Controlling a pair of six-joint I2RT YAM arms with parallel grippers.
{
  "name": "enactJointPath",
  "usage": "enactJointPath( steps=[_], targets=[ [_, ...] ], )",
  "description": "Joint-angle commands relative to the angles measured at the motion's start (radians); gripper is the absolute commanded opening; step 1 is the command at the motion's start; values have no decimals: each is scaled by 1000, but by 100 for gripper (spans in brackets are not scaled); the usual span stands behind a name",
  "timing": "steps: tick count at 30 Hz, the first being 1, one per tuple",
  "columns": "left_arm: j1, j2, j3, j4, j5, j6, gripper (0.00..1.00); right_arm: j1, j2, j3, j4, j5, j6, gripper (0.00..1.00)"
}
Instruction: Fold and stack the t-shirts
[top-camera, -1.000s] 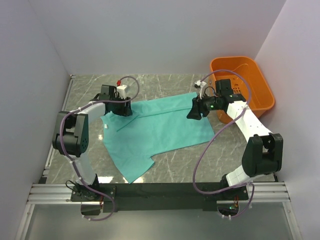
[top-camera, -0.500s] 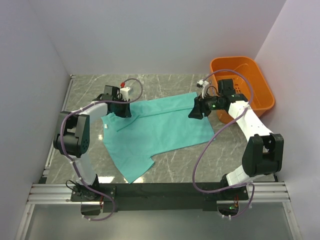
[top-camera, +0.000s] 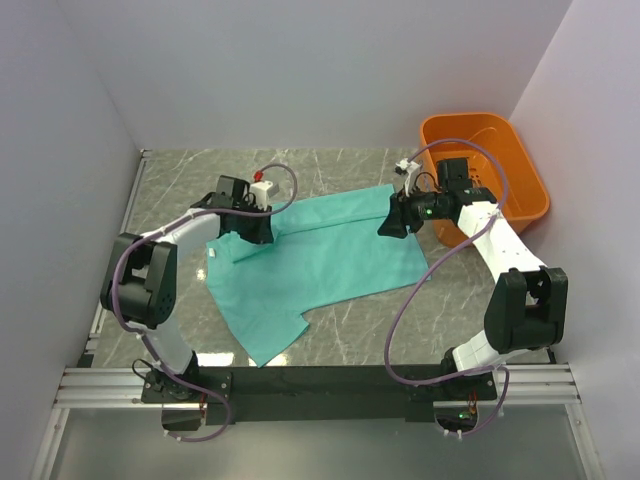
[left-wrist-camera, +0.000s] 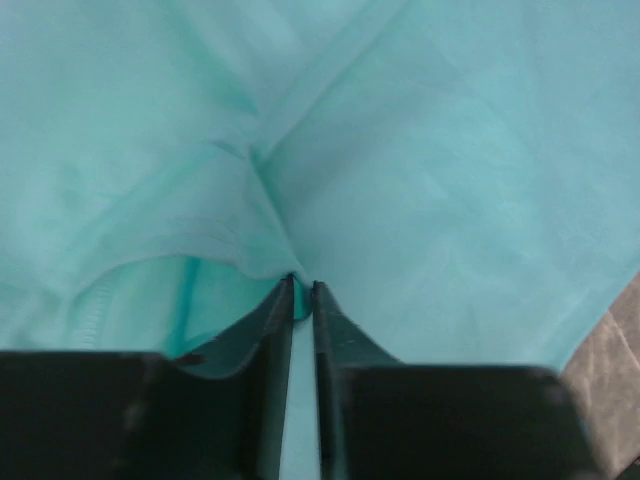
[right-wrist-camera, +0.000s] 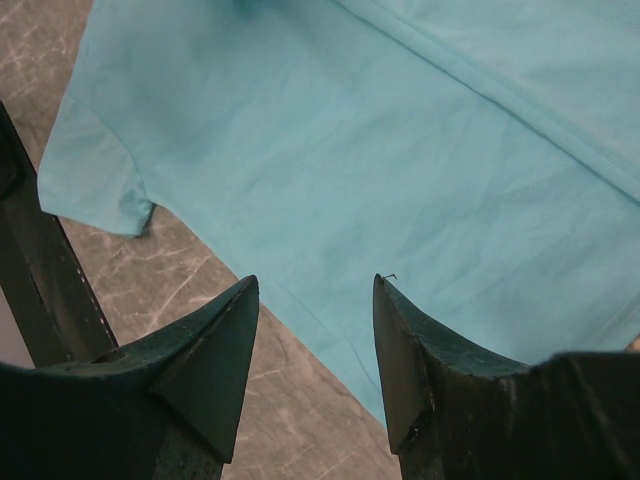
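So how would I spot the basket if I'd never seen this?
Start at the grey marble table, then look to its far right corner. The orange plastic basket sits there behind the right arm; it alone is rigid and orange, unlike the flat teal t-shirt.

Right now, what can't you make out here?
Top view: left gripper fingers, hidden under its own wrist.
Top view: part of the orange basket floor, behind the right arm.
Left wrist view: t-shirt fills the frame; pinched part unclear.
Right wrist view: right gripper height above cloth unclear.
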Motion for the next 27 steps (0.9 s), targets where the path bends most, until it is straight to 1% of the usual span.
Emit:
enactJointPath(
  steps=[1, 2, 6, 7, 10, 11, 12, 13, 14, 15, 17, 23, 24, 27],
  targets=[
    [-32, -18, -14, -26, 0, 24, 21, -12, -26, 5, -4, -16, 1, 56],
    [-44, -13, -14, -35, -8, 22, 28, -13, -21, 5, -5, -15, 1, 56],
    [-78, -7, -8, -89, -3, 38, 42, -13, -18, 7, -7, -13, 1, 56],
    [-86, -13, -10, -101, 0, 44, 49, -13, -17, 9, -8, -12, 3, 56],
    [-118, -79, -25, -103, -23, 45, 52, -13, -17, 9, -8, -10, 1, 56],
    [-121, -114, -51, -80, -84, 27, 53, -13, -17, 9, -8, -12, 3, 56],
    [-117, -189, -69, 2, -139, -3, 54, -13, -15, 9, -8, -10, 1, 56],
    [-108, -223, -86, 41, -190, -31, 58, -13, -15, 9, -7, -10, 3, 56],
    [-63, -247, -103, 73, -213, -101, 58, -13, -14, 7, -4, -10, 5, 56],
    [-36, -270, -103, 121, -207, -129, 58, -13, -12, 9, -5, -10, 5, 56],
    [27, -258, -73, 123, -206, -179, 59, -13, -9, 10, -7, -12, 3, 56],
    [86, -91, 47, 55, -181, -130, 59, -13, -6, 10, -7, -12, 5, 56],
    [90, -47, 61, 49, -149, -119, 57, -13, -6, 10, -5, -13, 3, 56],
    [104, 21, 96, 40, -112, -87, 56, -15, -6, 9, -8, -12, 3, 56]
  ],
)
